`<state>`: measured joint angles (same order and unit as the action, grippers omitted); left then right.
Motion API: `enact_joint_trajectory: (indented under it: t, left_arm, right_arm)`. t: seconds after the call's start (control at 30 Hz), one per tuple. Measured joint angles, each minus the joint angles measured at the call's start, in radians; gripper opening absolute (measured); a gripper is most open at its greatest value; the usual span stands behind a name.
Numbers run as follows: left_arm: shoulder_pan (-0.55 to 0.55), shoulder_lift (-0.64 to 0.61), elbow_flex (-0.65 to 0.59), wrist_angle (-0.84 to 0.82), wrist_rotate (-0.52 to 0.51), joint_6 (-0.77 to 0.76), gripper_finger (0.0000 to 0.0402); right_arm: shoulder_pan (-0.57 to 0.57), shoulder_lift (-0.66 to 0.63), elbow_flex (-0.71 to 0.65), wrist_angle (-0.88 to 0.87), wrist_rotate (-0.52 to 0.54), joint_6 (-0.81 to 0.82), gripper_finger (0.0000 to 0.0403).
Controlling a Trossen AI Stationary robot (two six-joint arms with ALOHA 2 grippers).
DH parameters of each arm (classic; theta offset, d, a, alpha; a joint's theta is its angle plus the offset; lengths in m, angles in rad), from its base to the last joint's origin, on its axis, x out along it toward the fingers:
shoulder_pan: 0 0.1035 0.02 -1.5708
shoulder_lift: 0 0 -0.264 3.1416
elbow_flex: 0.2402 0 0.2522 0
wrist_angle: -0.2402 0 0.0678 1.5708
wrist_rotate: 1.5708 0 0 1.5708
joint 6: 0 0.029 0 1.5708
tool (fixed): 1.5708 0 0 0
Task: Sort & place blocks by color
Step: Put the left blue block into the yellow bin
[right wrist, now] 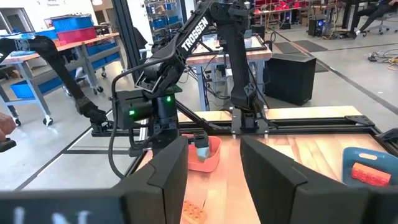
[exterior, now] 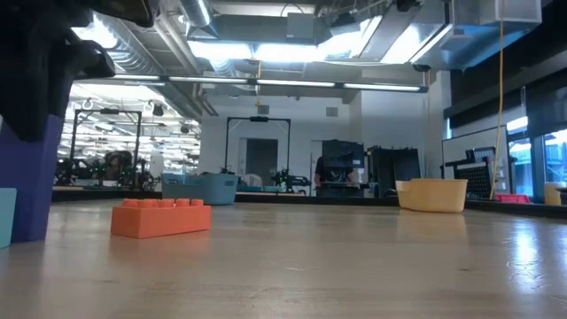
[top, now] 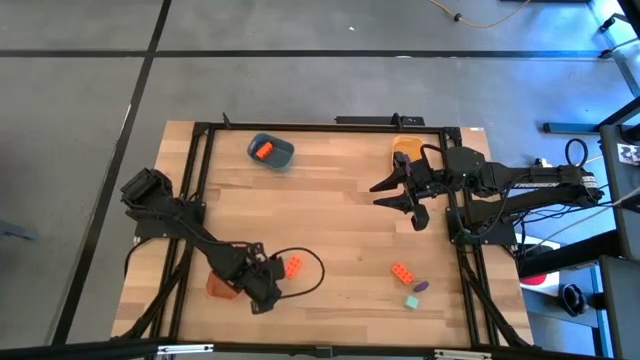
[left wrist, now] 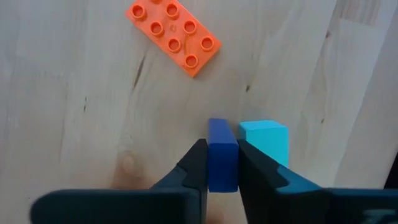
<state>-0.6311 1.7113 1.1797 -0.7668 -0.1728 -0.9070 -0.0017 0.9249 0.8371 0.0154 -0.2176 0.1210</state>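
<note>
My left gripper [left wrist: 222,152] is at the near left of the table, pointing steeply down and shut on a purple block [left wrist: 222,134]. A teal block [left wrist: 266,138] stands right beside it on the wood. An orange block [left wrist: 174,36] lies flat a little farther off, studs up. At the near right lie another orange block [top: 402,272], a purple block [top: 421,286] and a teal block [top: 410,301]. My right gripper [top: 408,196] hangs open, level, high over the far right, holding nothing. My left gripper pinches the purple block by its two broad sides [left wrist: 217,163] between its two fingers. The fingers [left wrist: 194,167] come from above, slanting steeply down. In the low view the block [exterior: 34,182] stands upright with its bottom on the table. Whether one finger also touches the teal block, I cannot tell.
An orange bowl [top: 222,288] sits under my left arm at the near left. A dark blue bowl [top: 270,152] with an orange block [top: 264,151] in it stands at the far left. A yellow bowl [top: 406,148] is at the far right. A black cable [top: 318,272] loops out from my left wrist, above the wood.
</note>
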Motion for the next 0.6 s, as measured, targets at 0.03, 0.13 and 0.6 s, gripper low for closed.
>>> enact_joint_trajectory:
  t: [0.03, 0.13, 0.6]
  left_arm:
    - [0.003, 0.000, 0.000, 0.000, 0.002, 0.004, 0.0044]
    - [0.019, -0.019, -0.001, -0.024, 0.020, 0.040, 0.0044]
    - [0.323, -0.639, -0.017, -0.021, -0.510, 0.355, 0.0044]
  right_arm:
    - [0.000, 0.000, 0.000, 0.000, 0.000, 0.000, 0.0152]
    - [0.000, 0.000, 0.000, 0.000, 0.000, -0.002, 0.0152]
    - [0.000, 0.004, 0.001, 0.040, 0.062, 0.013, 0.0152]
